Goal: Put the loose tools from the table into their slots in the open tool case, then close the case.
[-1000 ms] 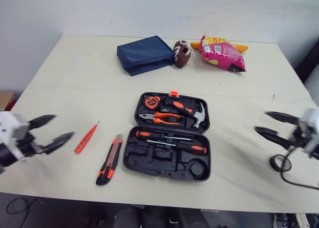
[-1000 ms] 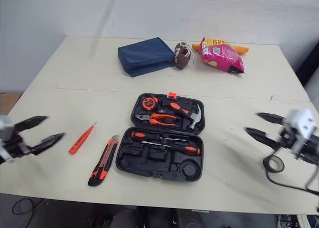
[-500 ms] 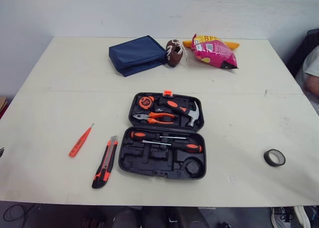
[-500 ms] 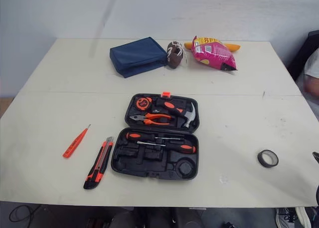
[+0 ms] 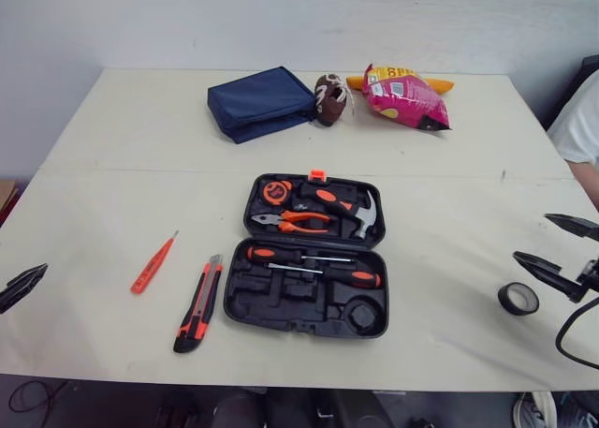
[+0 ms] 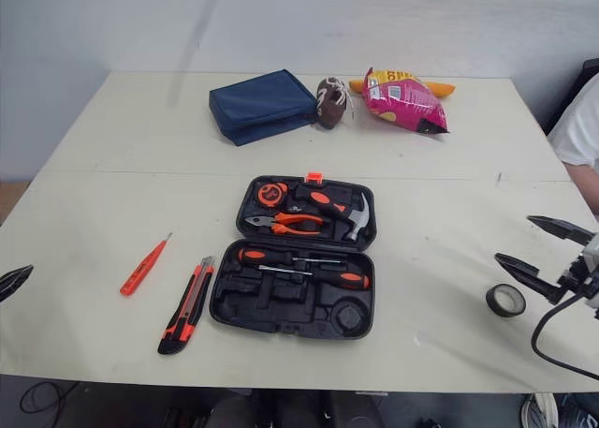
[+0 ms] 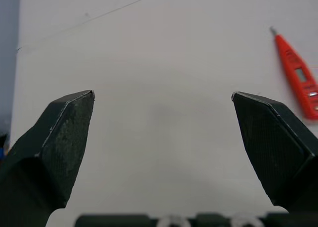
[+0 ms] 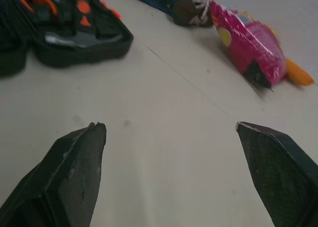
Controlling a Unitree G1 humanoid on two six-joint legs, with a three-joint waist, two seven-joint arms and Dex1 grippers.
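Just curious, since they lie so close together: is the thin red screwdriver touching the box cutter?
Apart. The left eye view shows a plain strip of bare table between the red screwdriver and the box cutter.

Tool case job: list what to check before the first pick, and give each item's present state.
1. Tool case open: ok.
2. Left hand open and empty: ok.
3. Right hand open and empty: ok.
4. Red tester screwdriver, utility knife and tape roll lie apart on the table, nothing on top of them: ok.
5. Knife blade retracted: cannot tell.
6. Round recess in the case free: ok.
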